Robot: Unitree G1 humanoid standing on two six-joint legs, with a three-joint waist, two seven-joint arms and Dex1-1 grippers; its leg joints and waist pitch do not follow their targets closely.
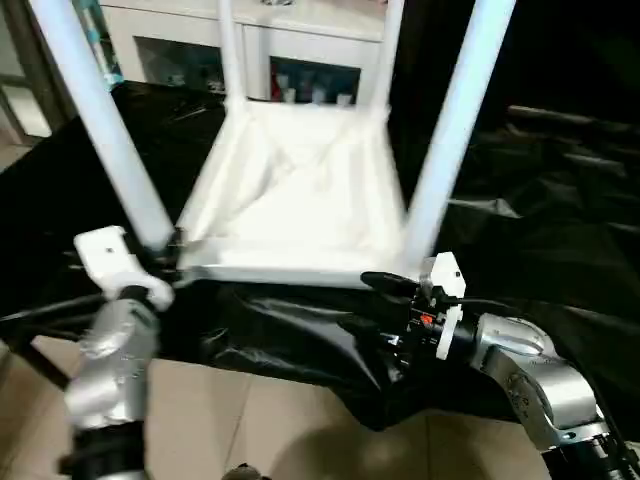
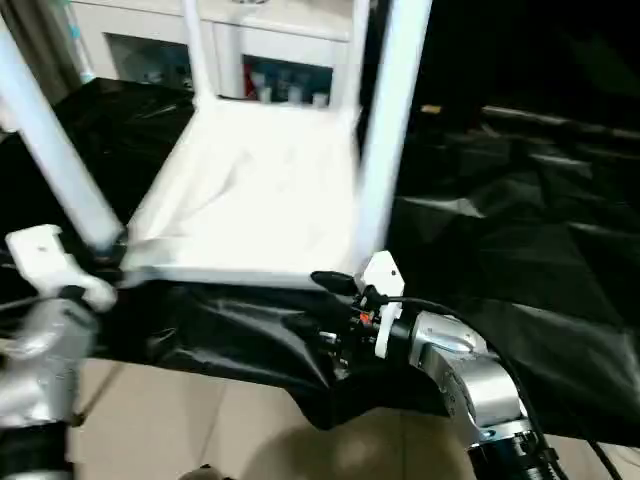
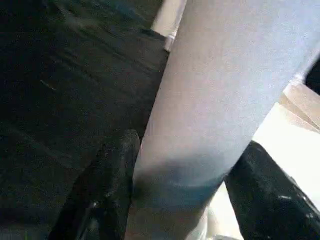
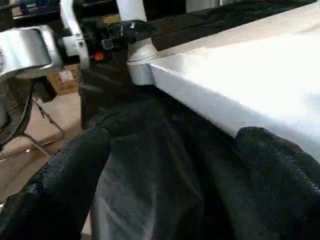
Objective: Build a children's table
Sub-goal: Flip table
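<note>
Sitting upside down on the black-draped work table (image 1: 560, 210), the small all-white plastic children's table (image 1: 290, 200) takes up the centre and upper part of the head frames. Rimmed top is face down, four long white tapered tube legs poke up out of frame. Makes sense imo: flipped like that the leg sockets face up, so legs can be pushed in from above and the top stays flat and stable.

Left hand (image 1: 170, 250), lower left of frame, is clamped on the near-left white leg (image 1: 115, 130) right at its base. Wrist cam shows a black finger (image 3: 107, 190) on either side of the tube w/ the leg filling the gap, so it's grasping that leg, prob moving it to turn the whole table. Silver left forearm comes nearly straight up from the bottom edge, wrist bent toward the leg.

Right hand (image 1: 385, 300) is lower centre-right, just below the near edge of the top near the near-right leg (image 1: 450, 130). Fingers are spread apart w/ nothing between them but black cloth, so released, not holding anything. Right forearm reaches in from the lower right corner, about level, pointing toward frame left. My guess is it's there to brace the rim.

A white glass-door cabinet (image 1: 300, 50) stands behind, top of frame.
</note>
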